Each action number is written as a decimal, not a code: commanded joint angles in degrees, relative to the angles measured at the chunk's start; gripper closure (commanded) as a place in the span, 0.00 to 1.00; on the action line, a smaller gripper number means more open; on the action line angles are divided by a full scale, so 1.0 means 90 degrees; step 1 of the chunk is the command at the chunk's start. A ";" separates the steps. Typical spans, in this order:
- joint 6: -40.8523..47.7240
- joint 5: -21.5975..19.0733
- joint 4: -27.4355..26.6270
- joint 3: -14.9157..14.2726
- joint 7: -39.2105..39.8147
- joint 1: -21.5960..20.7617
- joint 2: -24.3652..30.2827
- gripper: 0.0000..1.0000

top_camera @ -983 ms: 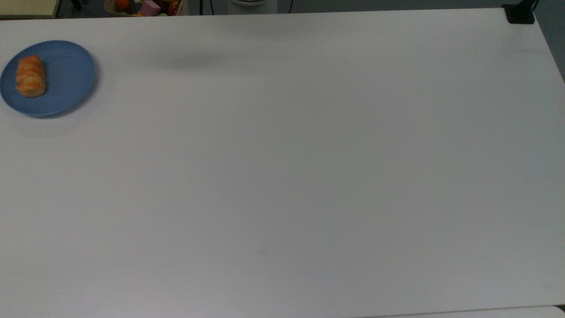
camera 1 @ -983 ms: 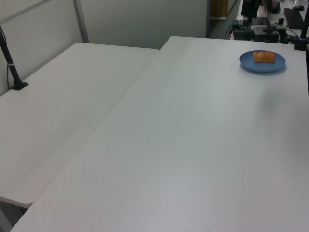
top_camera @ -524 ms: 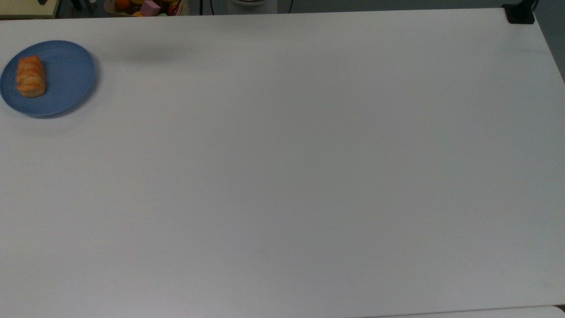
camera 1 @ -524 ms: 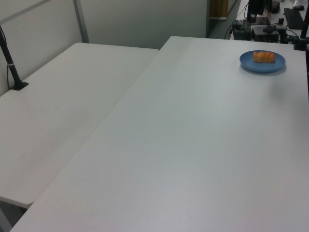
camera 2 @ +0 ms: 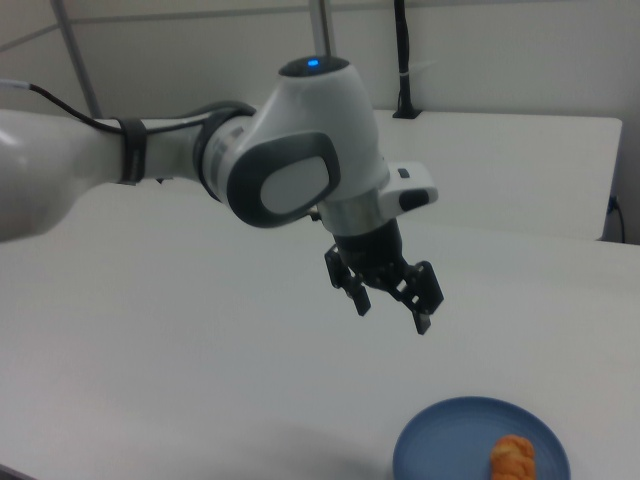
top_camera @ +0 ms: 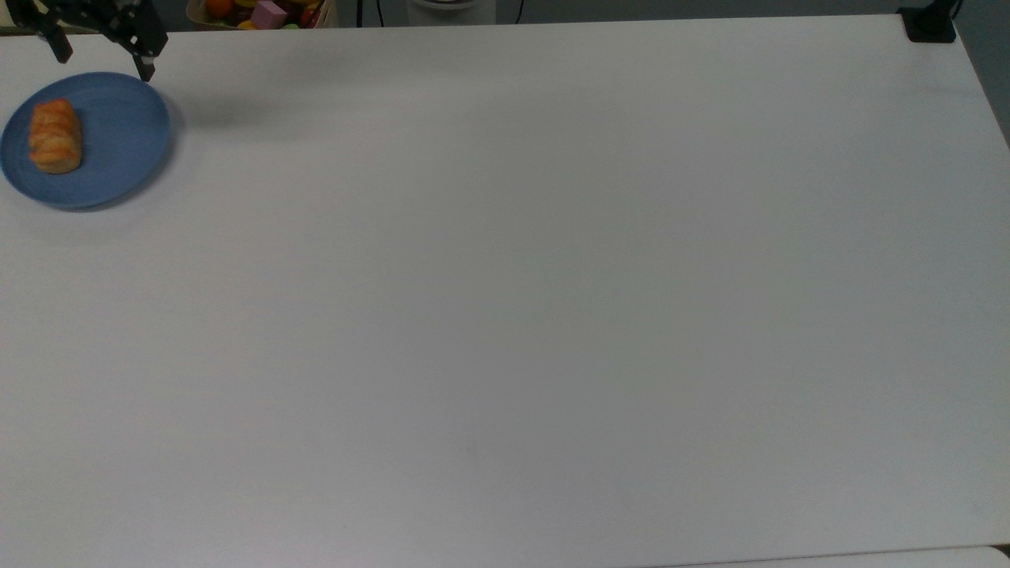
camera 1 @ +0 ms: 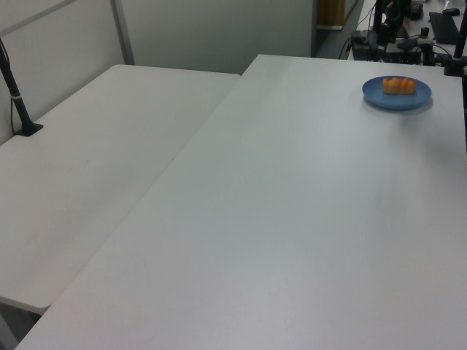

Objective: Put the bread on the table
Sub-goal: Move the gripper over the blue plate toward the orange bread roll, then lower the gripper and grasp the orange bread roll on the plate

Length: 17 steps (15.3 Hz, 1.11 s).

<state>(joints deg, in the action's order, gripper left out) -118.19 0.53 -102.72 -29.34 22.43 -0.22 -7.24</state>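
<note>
The bread point(top_camera: 55, 136), a small golden-orange roll, lies on the left part of a round blue plate point(top_camera: 126, 142) at the far-left end of the white table point(top_camera: 505, 315). It also lies on the blue plate point(camera 1: 416, 98) as an orange bread point(camera 1: 398, 85) in the left view, and as the bread point(camera 2: 513, 459) on the plate point(camera 2: 440, 450) in the right view. My gripper point(top_camera: 101, 59) hangs in the air above the plate's far edge, open with nothing between its fingers. In the right view the gripper point(camera 2: 392, 318) hovers well above the plate.
A bin of colourful toys point(top_camera: 260, 12) stands beyond the table's far edge. A black clamp point(top_camera: 929, 24) sits at the far-right corner. A second white table point(camera 1: 95, 168) adjoins on the left view's left, with a black post point(camera 1: 18, 102).
My gripper has come into the top view at the upper left, above the plate's far edge. Its shadow on the table slid left toward the plate. Bread and plate have not moved.
</note>
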 commanded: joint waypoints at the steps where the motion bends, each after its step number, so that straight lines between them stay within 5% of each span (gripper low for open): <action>1: -0.0626 -0.0214 -0.0158 -0.0157 0.0184 -0.0034 -0.0327 0.00; 9: -0.1135 -0.0791 -0.0129 -0.0226 0.1732 0.0415 -0.1295 0.00; 12: -0.1465 -0.1755 -0.0119 -0.0489 0.2925 0.0523 -0.1529 0.00; 17: -0.1692 -0.2293 0.0172 -0.0684 0.4000 0.0874 -0.2046 0.00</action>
<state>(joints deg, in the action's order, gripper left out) -132.56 -15.93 -103.50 -33.88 52.45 6.72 -23.09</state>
